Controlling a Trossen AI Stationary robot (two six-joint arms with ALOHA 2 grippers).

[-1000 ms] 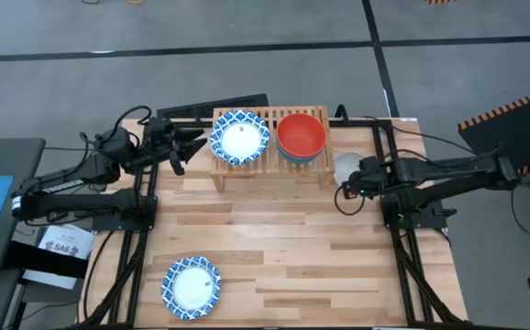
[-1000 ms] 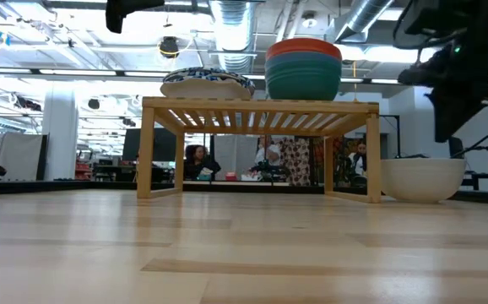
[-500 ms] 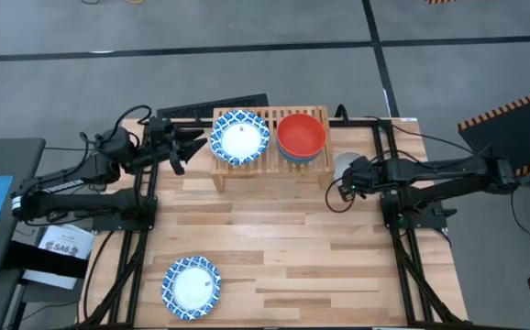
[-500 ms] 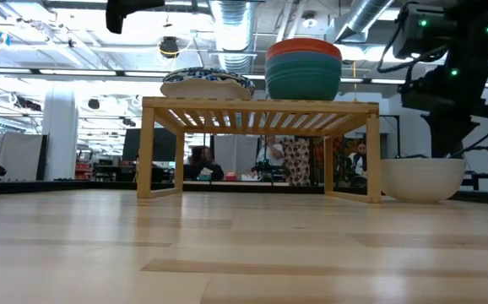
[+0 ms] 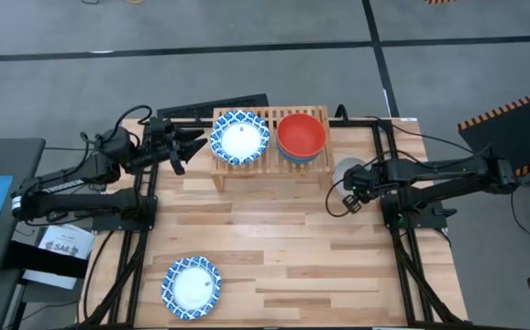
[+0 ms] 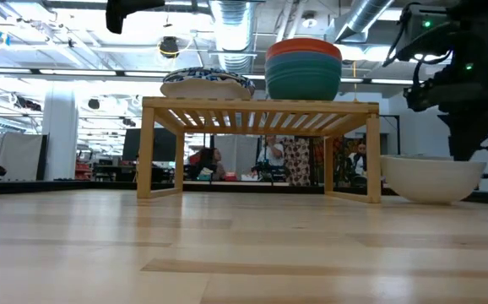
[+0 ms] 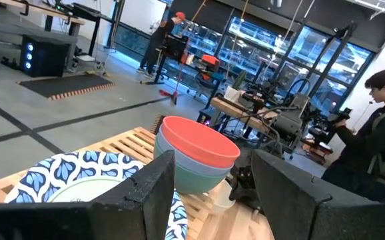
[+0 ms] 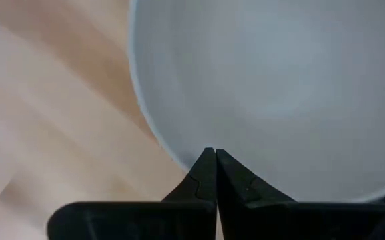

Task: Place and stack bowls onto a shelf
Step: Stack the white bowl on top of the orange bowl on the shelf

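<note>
— From above, where does the right gripper (image 5: 346, 186) sit?
— Just right of the shelf (image 5: 270, 139), over the near rim of the white bowl (image 5: 345, 168) — its arm hides most of that bowl. The left gripper (image 5: 185, 147) waits just left of the shelf.
— At table height?
— The white bowl (image 6: 431, 177) rests on the table right of the shelf (image 6: 257, 110); the gripper's tips are hard to make out behind its rim.
— Right wrist?
— The fingers (image 8: 206, 175) are pressed together on the white bowl's (image 8: 272, 87) rim, pinching it.
— Left wrist?
— Jaws spread wide, holding nothing; the red bowl (image 7: 198, 141) tops a stack on the shelf.
</note>
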